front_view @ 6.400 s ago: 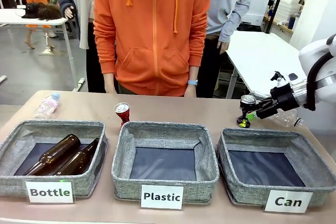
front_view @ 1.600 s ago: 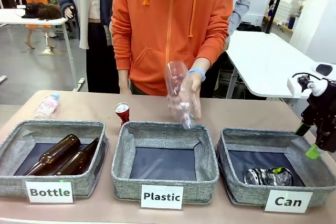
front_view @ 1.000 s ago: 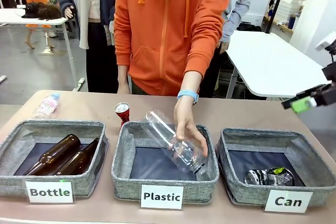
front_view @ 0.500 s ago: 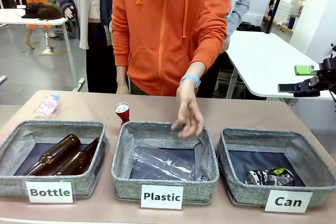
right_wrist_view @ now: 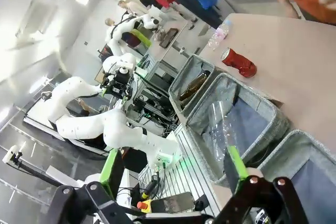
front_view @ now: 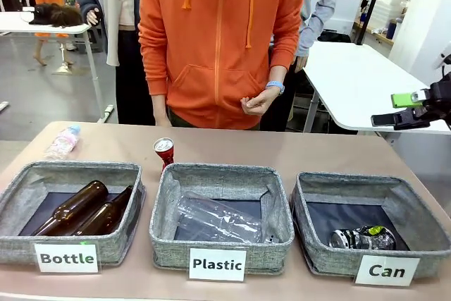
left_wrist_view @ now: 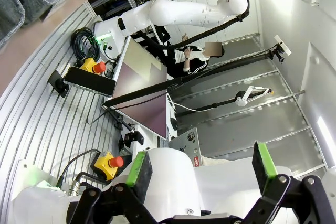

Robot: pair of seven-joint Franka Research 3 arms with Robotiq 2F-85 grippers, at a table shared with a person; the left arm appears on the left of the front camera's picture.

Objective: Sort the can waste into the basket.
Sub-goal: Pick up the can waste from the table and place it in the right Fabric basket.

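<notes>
**A:** Where were the cans?

**B:** The crushed dark can [front_view: 361, 237] lay on its side inside the "Can" basket [front_view: 304, 202]. It rested on the dark bottom, close to the near wall and a little left of the middle. The red can [front_view: 164, 151] stood upright on the table [front_view: 317, 153], just beyond the far left corner of the "Plastic" bin [front_view: 161, 195] and well apart from the basket.

**A:** And the right gripper?

**B:** The right gripper [front_view: 384, 109] hung high at the right edge, above and beyond the basket's far right corner. Its fingers pointed left and its jaws were spread wide with nothing between them. In its wrist view the green pads [right_wrist_view: 112, 167] stood far apart.

**A:** The left one?

**B:** The left gripper [left_wrist_view: 202, 163] was also spread wide and empty. It faced the robot's own side of the room, toward a dark monitor [left_wrist_view: 142, 93] on a ribbed metal floor.

**A:** What else was on the table?

**B:** A clear plastic bottle [front_view: 215, 220] lay in the "Plastic" bin. Two brown glass bottles [front_view: 84, 209] lay side by side in the "Bottle" bin [front_view: 14, 181]. A small plastic bottle [front_view: 63, 142] lay on the table at the far left. A person in an orange hoodie [front_view: 211, 33] stood at the far side, with one hand [front_view: 257, 101] loosely curled at the waist, clear of the table.
</notes>
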